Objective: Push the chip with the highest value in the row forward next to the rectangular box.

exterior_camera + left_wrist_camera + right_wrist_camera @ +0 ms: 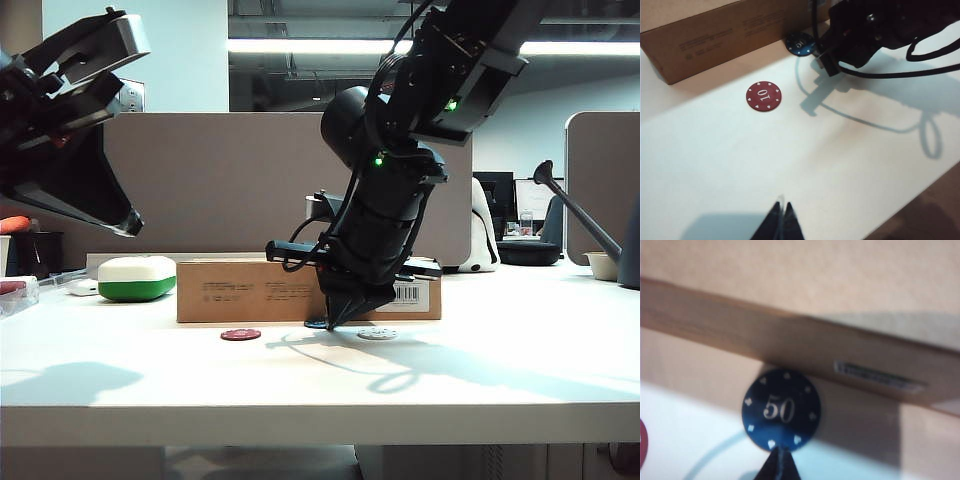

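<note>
Right gripper (779,465) fingers together in a point, tips down on the table (300,380) touching the near rim of the blue chip (781,410) marked 50; the chip lies flat against the front wall of the rectangular box (790,345). Left gripper (781,222) fingers also together, held high over the table's left side, well apart from the red chip (763,96) marked 10. A white chip (377,333) lies right of the right gripper, nearer the table's front edge than the box.

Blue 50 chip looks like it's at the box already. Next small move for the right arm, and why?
Probably lift the right gripper straight off. Its shut tips sit at the edge of the blue chip, which already lies against the rectangular box. The left gripper hangs shut, well clear.
</note>
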Controlling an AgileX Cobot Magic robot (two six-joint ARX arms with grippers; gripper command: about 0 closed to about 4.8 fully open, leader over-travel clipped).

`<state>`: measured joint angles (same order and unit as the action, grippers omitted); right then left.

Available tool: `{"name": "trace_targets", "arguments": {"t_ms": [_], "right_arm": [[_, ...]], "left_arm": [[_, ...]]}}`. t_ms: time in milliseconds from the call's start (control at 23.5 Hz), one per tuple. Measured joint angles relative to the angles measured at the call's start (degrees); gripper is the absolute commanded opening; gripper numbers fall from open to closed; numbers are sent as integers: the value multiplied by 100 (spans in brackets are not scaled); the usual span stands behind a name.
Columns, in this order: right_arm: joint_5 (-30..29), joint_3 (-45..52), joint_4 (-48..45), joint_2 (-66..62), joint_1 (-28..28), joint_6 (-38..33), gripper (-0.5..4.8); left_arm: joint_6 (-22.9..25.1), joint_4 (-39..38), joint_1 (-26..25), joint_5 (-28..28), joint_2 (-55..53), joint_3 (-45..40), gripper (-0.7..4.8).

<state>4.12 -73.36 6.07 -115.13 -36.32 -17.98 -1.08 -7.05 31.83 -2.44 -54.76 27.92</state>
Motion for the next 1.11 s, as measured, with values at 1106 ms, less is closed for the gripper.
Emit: {"name": "trace_targets", "arguments": {"t_ms": [1106], "right_arm": [[-129,37,785,964,-199,-122,-5]], "left_arm": [[0,-2,2,0,2,0,-5]]}}
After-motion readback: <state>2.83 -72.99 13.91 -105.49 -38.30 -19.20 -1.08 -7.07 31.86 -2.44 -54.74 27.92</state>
